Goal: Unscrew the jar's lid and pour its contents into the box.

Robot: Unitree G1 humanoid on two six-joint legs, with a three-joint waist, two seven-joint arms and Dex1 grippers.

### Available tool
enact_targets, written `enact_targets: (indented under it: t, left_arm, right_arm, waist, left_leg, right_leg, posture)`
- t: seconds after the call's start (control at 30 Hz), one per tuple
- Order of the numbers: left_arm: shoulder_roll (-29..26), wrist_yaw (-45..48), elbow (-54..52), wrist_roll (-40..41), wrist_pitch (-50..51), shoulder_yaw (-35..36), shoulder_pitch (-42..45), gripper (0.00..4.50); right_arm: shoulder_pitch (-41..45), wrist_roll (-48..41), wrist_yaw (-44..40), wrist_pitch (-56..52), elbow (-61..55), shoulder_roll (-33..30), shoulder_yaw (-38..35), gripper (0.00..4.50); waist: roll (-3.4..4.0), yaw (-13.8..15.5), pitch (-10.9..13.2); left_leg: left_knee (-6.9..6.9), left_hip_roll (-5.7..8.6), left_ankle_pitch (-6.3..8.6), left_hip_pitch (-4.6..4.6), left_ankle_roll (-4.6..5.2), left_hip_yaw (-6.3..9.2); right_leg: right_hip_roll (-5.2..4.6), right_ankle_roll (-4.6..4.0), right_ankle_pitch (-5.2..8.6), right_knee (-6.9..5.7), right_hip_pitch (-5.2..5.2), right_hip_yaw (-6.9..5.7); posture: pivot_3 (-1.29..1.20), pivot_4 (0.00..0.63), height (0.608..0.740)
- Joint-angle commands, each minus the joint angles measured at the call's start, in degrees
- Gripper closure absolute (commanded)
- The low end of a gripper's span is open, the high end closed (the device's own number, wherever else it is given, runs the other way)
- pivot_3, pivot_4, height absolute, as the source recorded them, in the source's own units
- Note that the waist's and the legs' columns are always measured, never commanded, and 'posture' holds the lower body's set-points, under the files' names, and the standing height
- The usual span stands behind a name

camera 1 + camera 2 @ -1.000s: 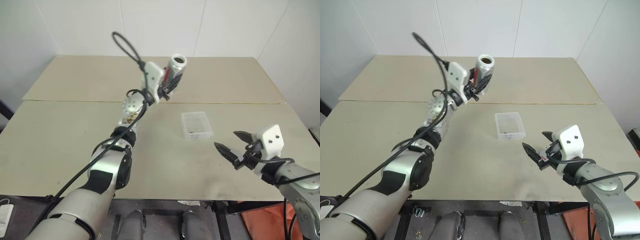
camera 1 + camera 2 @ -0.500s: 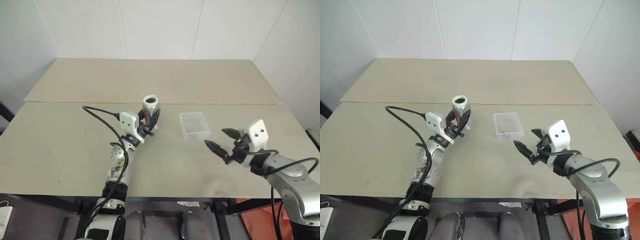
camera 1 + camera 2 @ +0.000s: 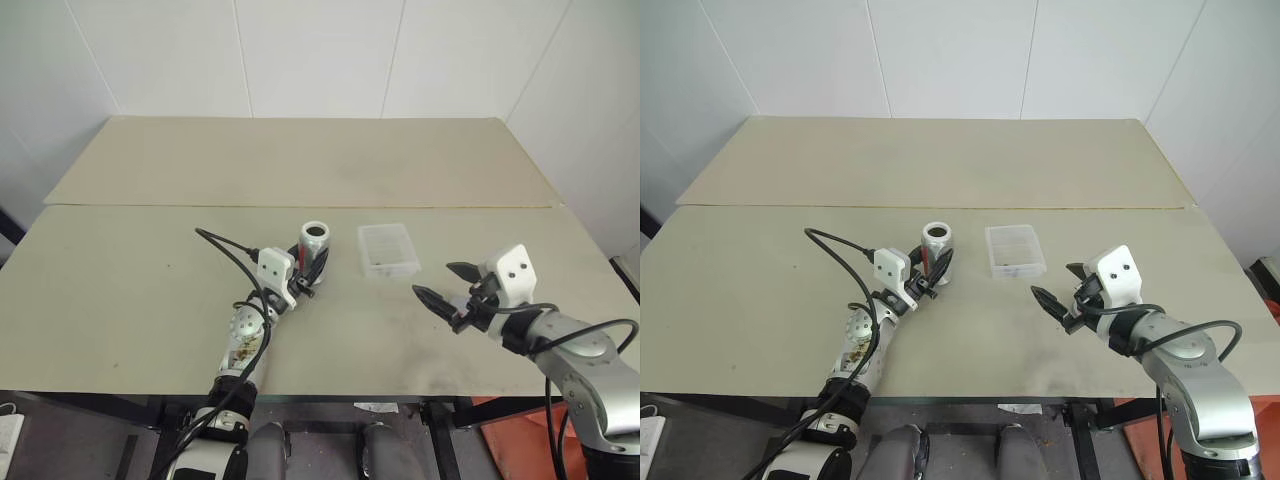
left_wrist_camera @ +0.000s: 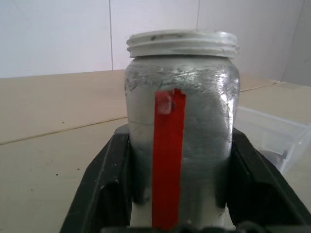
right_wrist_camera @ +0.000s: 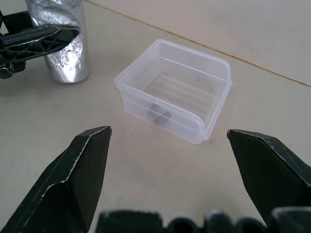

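Left gripper (image 3: 310, 272) first: it's wrapped around the lower half of the jar (image 4: 182, 97). Honestly, I can't tell whether it's pinching the jar or has already slackened off. The jar stands upright on the table (image 3: 150, 270), long axis straight up. Its mouth is open with no cap on it, and the red stripe faces the wrist cam.

Moving outward, the box (image 5: 160, 109) sits at roughly 3 o'clock from the jar in the head view. They're close but not touching, and the box's long side runs 12 to 6. There's a small dark bit lying in its near end, so my guess is the pour is basically done.

Right gripper (image 3: 434, 281) hangs over the table near my right edge, jaws spread wide with nothing in them. From there the box is at about 11 o'clock, and the jar is further out around 10.

The left arm is clearly the nearer one. I reckon the next move is just backing it off toward 7 o'clock, along its own line, so the jar doesn't tip toward the box.
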State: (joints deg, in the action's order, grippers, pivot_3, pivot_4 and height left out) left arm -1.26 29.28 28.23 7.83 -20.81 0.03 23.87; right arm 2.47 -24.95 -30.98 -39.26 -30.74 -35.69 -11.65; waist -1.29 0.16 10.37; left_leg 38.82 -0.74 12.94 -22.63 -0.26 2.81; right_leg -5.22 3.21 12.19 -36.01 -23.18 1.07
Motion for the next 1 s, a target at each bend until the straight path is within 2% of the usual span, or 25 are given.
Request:
enact_targets:
  t: [0.03, 0.1, 0.13, 0.3, 0.53, 0.67, 0.8, 0.93, 1.0]
  left_arm:
    - [-0.37, 0.26, -0.67, 1.13, -0.33, 0.34, -0.23, 0.77]
    - [-0.73, 0.2, -1.11, 1.12, -0.47, 0.24, -0.52, 0.09]
    - [-0.85, 0.32, -1.57, 1.41, -0.16, 0.24, -0.81, 0.03]
    - [-2.29, 1.65, -4.84, 1.39, -0.67, -0.61, -3.65, 0.03]
    - [-6.99, 8.58, -18.86, 6.75, 1.8, -1.32, -13.16, 0.03]
    - [-10.29, 7.59, -25.5, 7.23, 5.08, -0.23, -17.23, 0.03]
    - [-17.37, 10.19, -35.96, 12.36, 10.9, 3.63, -23.45, 0.03]
    - [-29.35, 17.67, -43.81, 23.29, 19.54, 11.19, -28.34, 0.03]
    - [-36.25, 23.47, -44.79, 29.87, 23.6, 17.42, -29.81, 0.03]
  right_arm:
    - [0.67, 0.17, 0.0, 1.55, -1.55, -0.6, -0.77, 0.0]
    - [1.03, 0.31, -0.1, 1.68, -1.14, -0.62, -0.62, 0.0]
    - [1.2, 0.41, -0.17, 1.75, -0.98, -0.65, -0.51, 0.0]
    - [1.63, 0.67, -0.62, 2.01, -0.41, -0.7, -0.33, 0.0]
    - [0.79, 1.62, -2.18, 3.12, 0.05, -1.31, -0.5, 0.0]
    - [0.9, 2.06, -3.1, 4.03, 1.31, -2.18, -0.74, 0.0]
    - [-0.1, -0.17, -9.01, 7.23, 2.78, -5.11, -4.63, 0.0]
    - [-3.13, -5.49, -22.92, 14.59, 7.73, -10.48, -13.6, 0.0]
    - [-3.48, -6.4, -29.76, 17.73, 12.28, -14.34, -17.04, 0.0]
  waist:
    - [0.0, 0.02, 0.0]
    - [0.0, 0.0, 0.0]
    - [0.0, 0.0, 0.0]
    - [0.01, -0.09, 0.0]
    - [0.02, -0.39, -0.01]
    - [0.03, -0.33, 0.0]
    - [0.04, -0.42, 0.01]
    - [0.06, -0.55, 0.03]
    - [0.07, -0.52, 0.05]
  left_leg:
    - [0.0, -0.01, 0.0, 0.0, 0.0, 0.0]
    - [0.0, -0.01, 0.0, 0.0, 0.0, 0.0]
    - [0.0, -0.01, 0.0, 0.0, 0.0, 0.0]
    - [-0.07, -0.01, 0.0, 0.0, 0.0, 0.0]
    - [-0.17, -0.07, 0.0, -0.01, 0.0, -0.02]
    - [-0.17, -0.09, 0.0, -0.01, 0.0, -0.03]
    - [-0.16, -0.13, 0.01, -0.02, -0.01, -0.04]
    - [-0.33, -0.2, 0.01, -0.04, -0.01, -0.08]
    - [-0.41, -0.2, 0.01, 0.0, -0.01, -0.11]
  right_leg:
    - [0.0, 0.0, 0.0, 0.0, 0.0, 0.0]
    - [0.0, 0.0, 0.0, 0.0, 0.0, -0.01]
    - [0.0, 0.0, 0.0, 0.0, 0.0, -0.01]
    - [0.0, 0.0, 0.01, 0.07, -0.01, -0.01]
    - [0.01, -0.06, 0.04, 0.12, -0.05, -0.01]
    - [0.0, -0.24, 0.14, 0.12, -0.06, -0.01]
    - [0.0, -0.4, 0.24, 0.13, -0.07, -0.02]
    - [0.01, -0.46, 0.33, 0.16, -0.16, -0.05]
    - [0.0, -0.48, 0.35, 0.17, -0.17, -0.05]
  posture:
    - [0.0, 0.15, 0.74]
    - [0.0, 0.15, 0.74]
    - [0.0, 0.15, 0.74]
    - [0.0, 0.15, 0.74]
    - [0.0, 0.15, 0.74]
    - [0.0, 0.15, 0.74]
    - [0.0, 0.15, 0.74]
    - [0.0, 0.15, 0.74]
    - [0.0, 0.15, 0.74]
